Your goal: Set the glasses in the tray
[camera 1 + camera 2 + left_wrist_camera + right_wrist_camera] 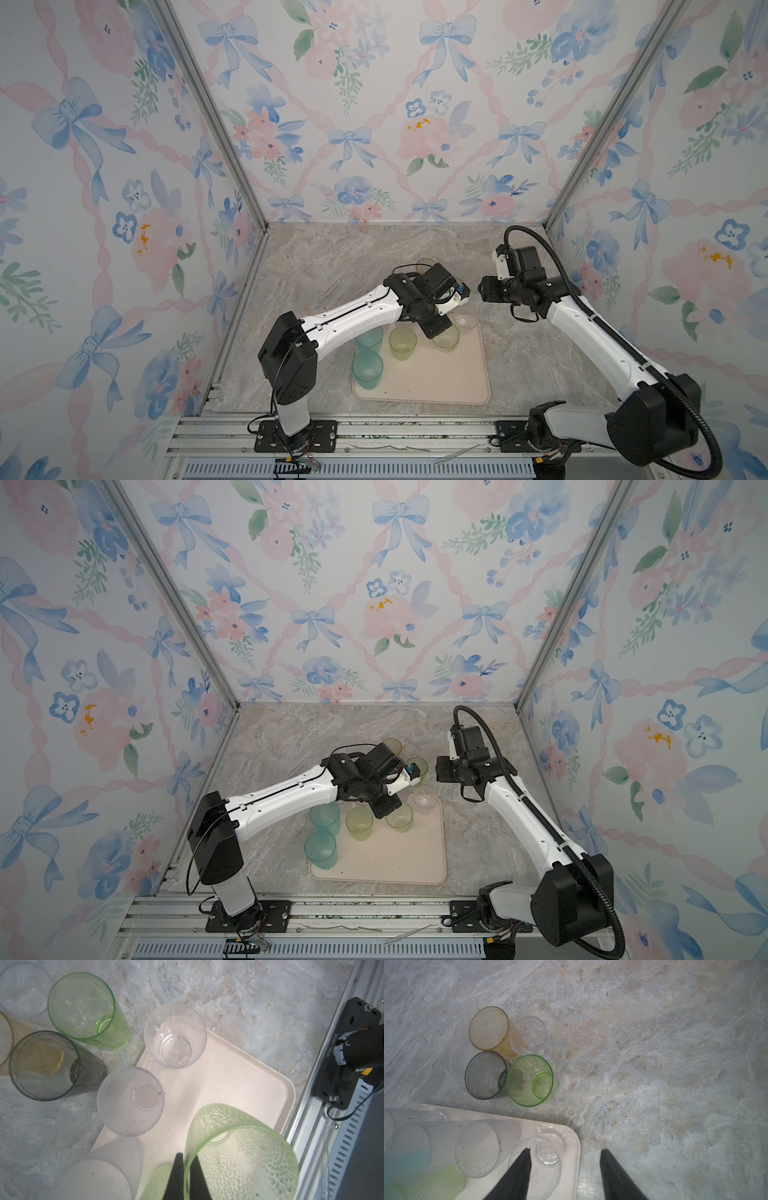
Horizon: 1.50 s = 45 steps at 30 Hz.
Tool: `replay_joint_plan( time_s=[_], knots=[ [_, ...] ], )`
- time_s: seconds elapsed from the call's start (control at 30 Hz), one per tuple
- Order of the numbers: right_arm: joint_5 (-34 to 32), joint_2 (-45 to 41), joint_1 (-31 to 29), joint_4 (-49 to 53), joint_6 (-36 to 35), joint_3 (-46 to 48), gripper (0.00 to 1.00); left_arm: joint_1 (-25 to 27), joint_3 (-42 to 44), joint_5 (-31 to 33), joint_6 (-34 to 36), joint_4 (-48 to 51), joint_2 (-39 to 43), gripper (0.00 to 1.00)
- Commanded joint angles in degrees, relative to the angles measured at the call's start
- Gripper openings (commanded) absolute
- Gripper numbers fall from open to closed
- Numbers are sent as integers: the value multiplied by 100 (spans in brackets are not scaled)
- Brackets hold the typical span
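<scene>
While the left gripper point(186, 1157) pinches a pale green glass point(239, 1159) (over the tray point(228, 1084)), the right gripper point(565, 1151) gapes empty.

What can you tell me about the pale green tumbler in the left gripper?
The pale green tumbler is translucent, plastic-looking, with a dimpled wall and smooth rim, empty, mouth up. The left gripper is shut on its wall, one finger inside, one outside. It is over the tray; whether it rests there is unclear.

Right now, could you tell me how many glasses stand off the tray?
4, clustered beyond the tray: amber glass, clear glass, smoky grey glass, bright green glass; more may be hidden.
</scene>
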<state>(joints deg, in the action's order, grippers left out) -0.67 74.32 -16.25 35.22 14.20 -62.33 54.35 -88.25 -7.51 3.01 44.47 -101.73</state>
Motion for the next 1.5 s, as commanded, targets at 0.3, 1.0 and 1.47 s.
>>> replay_joint_plan(
  time_s=[0.3,1.0,1.47],
  knots=[
    [13,-67,69,-59,30,84,57,-12,53,198,58,414,-564,0],
    [67,30,78,-51,12,38,57,-99,73,562,86,516,-870,0],
    [75,47,78,-59,8,76,57,-153,27,559,99,510,-1030,0]
  ],
)
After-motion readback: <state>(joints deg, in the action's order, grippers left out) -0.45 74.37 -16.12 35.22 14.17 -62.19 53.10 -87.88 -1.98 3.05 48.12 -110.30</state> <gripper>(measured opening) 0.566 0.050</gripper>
